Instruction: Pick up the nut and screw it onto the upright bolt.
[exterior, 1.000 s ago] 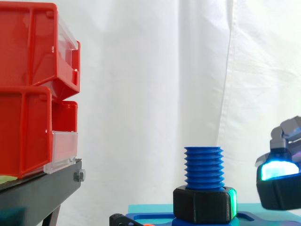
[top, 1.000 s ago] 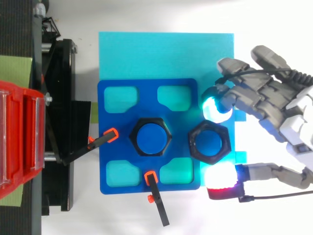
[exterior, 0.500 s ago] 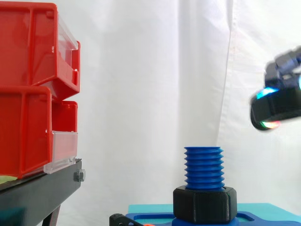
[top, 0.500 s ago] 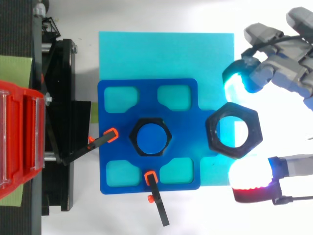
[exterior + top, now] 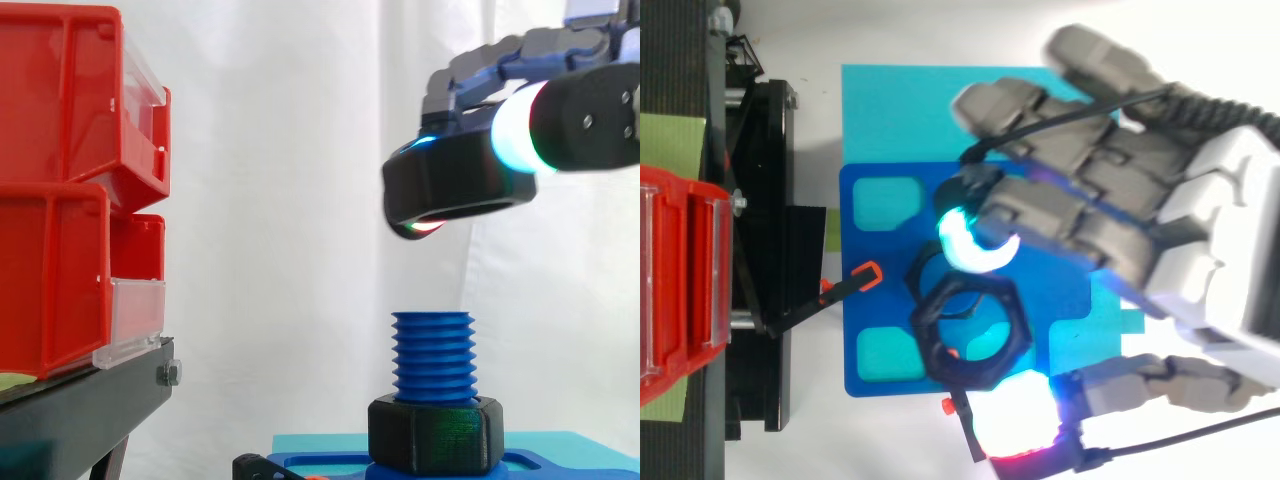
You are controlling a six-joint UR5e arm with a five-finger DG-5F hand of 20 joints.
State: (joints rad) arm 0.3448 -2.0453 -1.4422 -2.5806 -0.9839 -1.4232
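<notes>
The blue threaded bolt (image 5: 433, 355) stands upright on the blue plate (image 5: 865, 300), with a black nut (image 5: 435, 435) seated round its base. A second black hex nut (image 5: 455, 185) hangs slightly tilted in the air a little above the bolt's top and apart from it. My hand (image 5: 1200, 250) comes in from the right and is shut on this nut (image 5: 928, 345), pinching it between a cyan-glowing fingertip (image 5: 975, 242) and the thumb's white-red pad (image 5: 1010, 425). From above, the held nut overlaps the bolt, offset toward the near side.
Red bins (image 5: 70, 190) sit on the black stand (image 5: 90, 405) to the left. A cyan mat (image 5: 900, 110) lies under the plate. Two black clamps with orange tips (image 5: 855, 282) (image 5: 962, 430) hold the plate at its left and front edges.
The hand closed on the nut at the plate's right side, lifted it, and carried it up and left until it hangs over the bolt.
</notes>
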